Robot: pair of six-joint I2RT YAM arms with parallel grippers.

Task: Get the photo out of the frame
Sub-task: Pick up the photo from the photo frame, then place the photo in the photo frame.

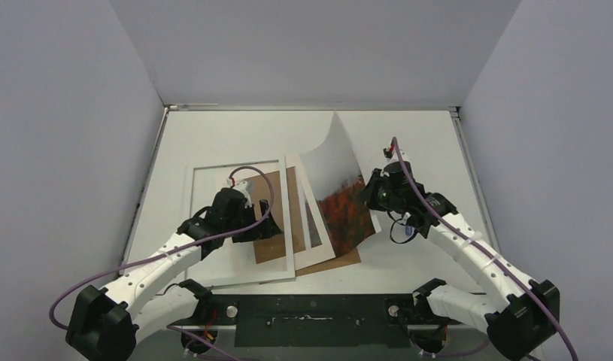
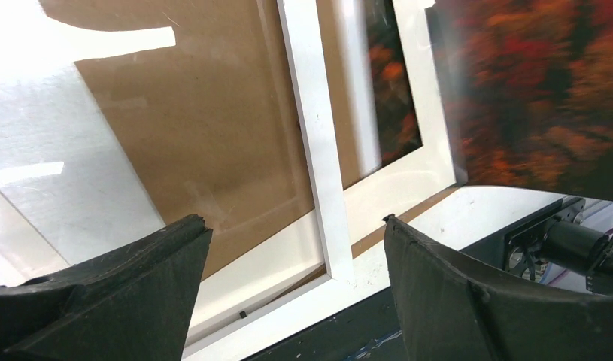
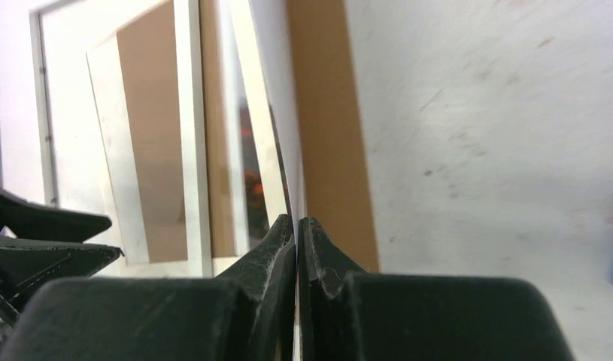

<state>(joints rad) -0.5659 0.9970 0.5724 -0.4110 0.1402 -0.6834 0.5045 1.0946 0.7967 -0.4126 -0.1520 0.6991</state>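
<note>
"So where was the photo (image 1: 341, 177)?"
"Out of the frame (image 1: 247, 279), curling up over the brown backing board (image 1: 341, 262) beside it. The right gripper (image 3: 295, 223) was clamped on its right edge."
"And the left gripper (image 2: 293, 220)?"
"Jaws apart, straddling the frame's right strip; the frame lay flat on the tabletop (image 1: 408, 135)."

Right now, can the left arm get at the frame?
Probably yes: the left gripper hangs open right over the frame, and the right gripper pinches the photo up, aside.
</note>
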